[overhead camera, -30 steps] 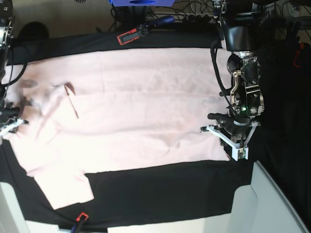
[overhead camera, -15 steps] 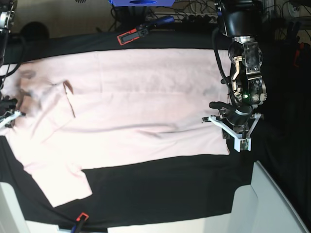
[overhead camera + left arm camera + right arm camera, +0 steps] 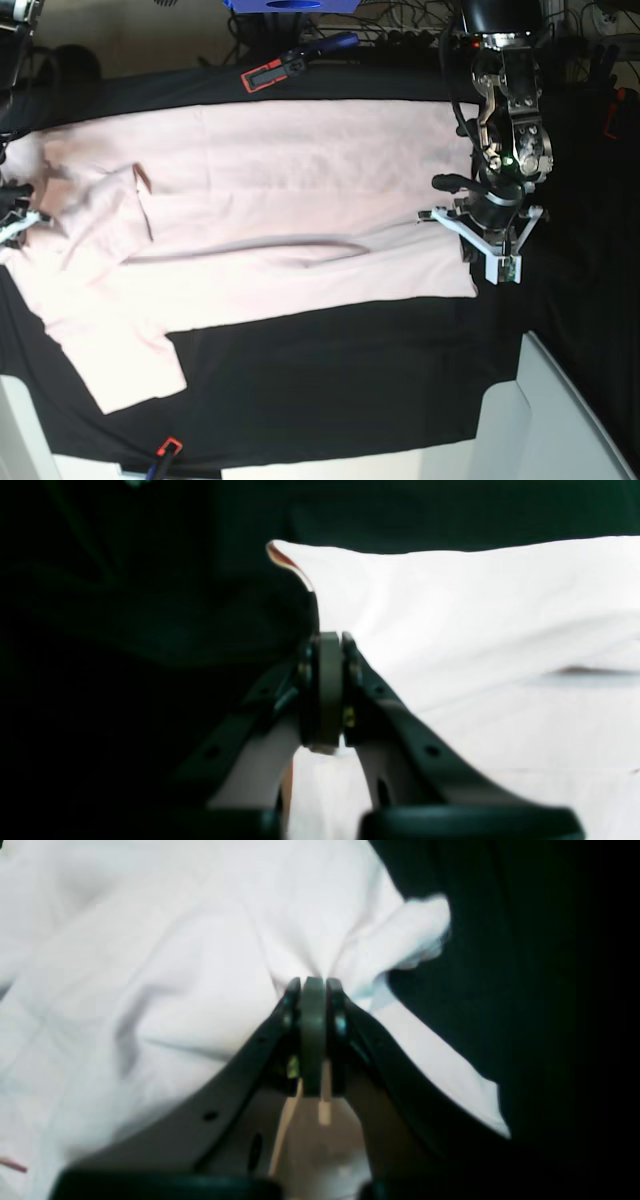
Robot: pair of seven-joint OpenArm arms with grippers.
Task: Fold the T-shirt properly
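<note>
soft, blurred wrist views with blown-out whites, deep blacks

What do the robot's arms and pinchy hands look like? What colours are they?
The left arm is black and silvery metal, with black cables down its side and a tiny green light. Its left gripper has a white frame shaped like a triangle. Close up, each gripper's jaws look dark with small round holes, meeting at flat grey-green pads. The right gripper barely shows, white and black.

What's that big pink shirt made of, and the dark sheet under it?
The T-shirt looks like soft matte knit, probably cotton: it creases and puckers where pinched. The black cloth beneath looks like thin matte fabric lying flat with faint ripples; its exact fibre can't be told.
</note>
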